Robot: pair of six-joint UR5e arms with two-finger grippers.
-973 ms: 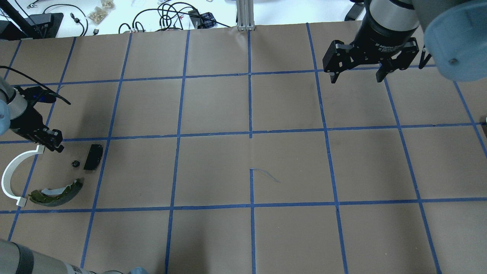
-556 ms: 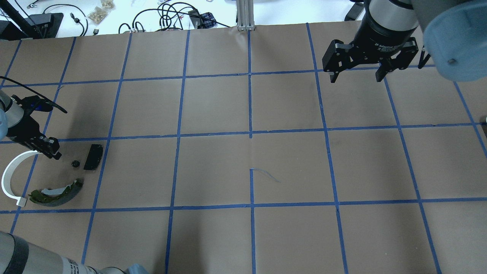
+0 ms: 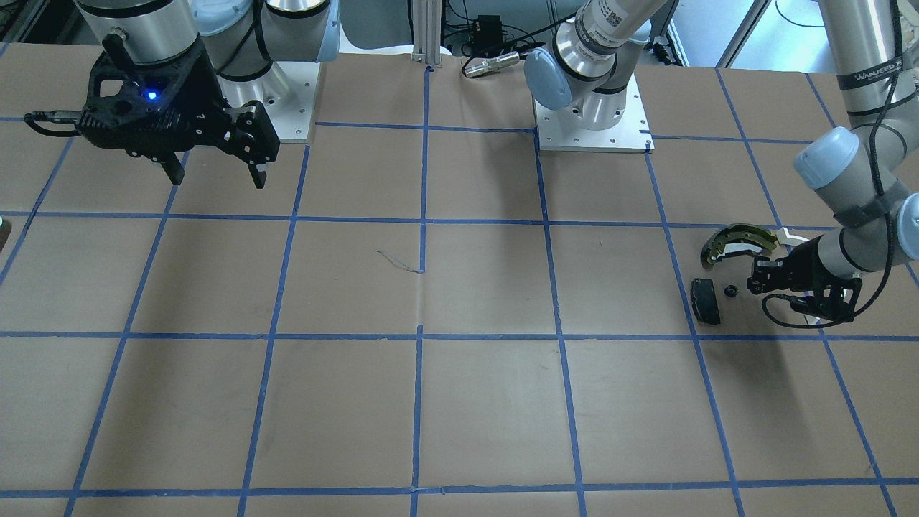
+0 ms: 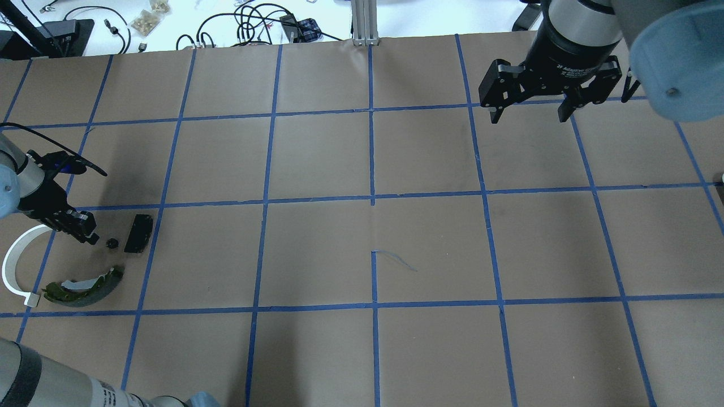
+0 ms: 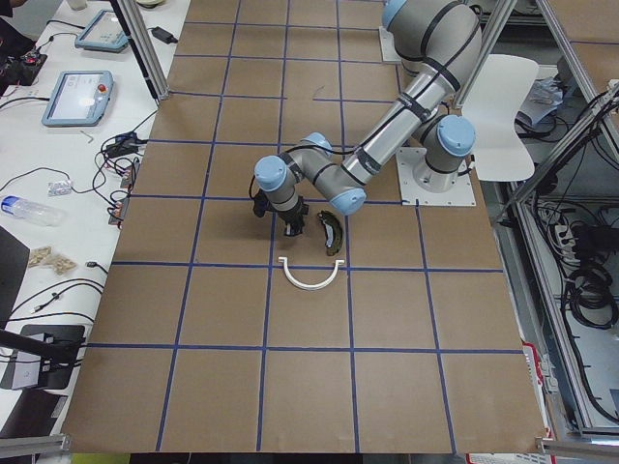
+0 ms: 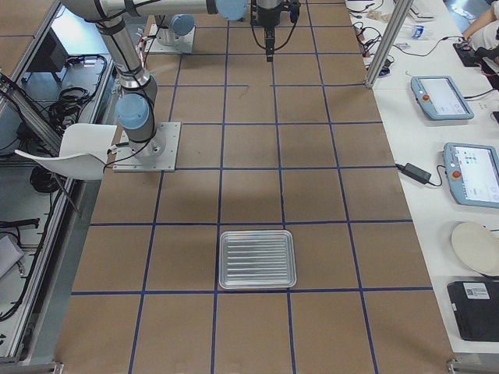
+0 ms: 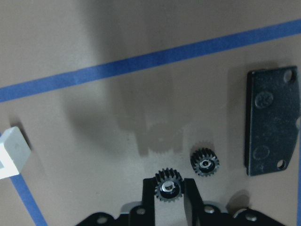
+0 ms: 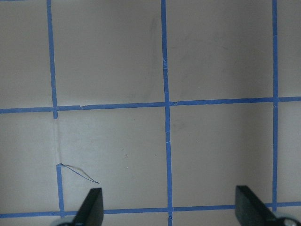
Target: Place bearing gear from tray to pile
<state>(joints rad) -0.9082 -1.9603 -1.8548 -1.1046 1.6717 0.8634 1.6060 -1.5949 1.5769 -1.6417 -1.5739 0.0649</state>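
Two small black toothed gears show in the left wrist view. One, the bearing gear (image 7: pixel 168 189), is pinched between the fingers (image 7: pixel 190 200) of the left gripper (image 4: pixel 87 233), jaws clamped against its sides. The gripper's shadow falls on the paper just beyond it. How high it is off the surface cannot be read.

The second gear (image 7: pixel 204 163) lies flat on the table (image 4: pixel 317 254), bore up. It is just beside the held one and not touching it.

Pile around them:
- The black pad (image 4: pixel 138 233) is near the second gear on the side away from the gripper, with a gap between.
- The brake shoe (image 4: pixel 85 287), olive and curved, lies nearer the robot.
- The white arc (image 4: pixel 14 263) is in the table's left part, its near end just beside the shoe's tip. Its other end passes under the left arm.

The gripper holds the bearing gear low over this pile, between arc and pad.

The tray (image 6: pixel 257 259), ribbed metal, shows whole only in the exterior right view. It is at the table's right end, well apart from the pile.

The right gripper (image 4: pixel 530 116) hangs over the far right part of the table, jaws spread wide. Its wrist camera looks down on brown paper and blue tape lines (image 8: pixel 164 103).
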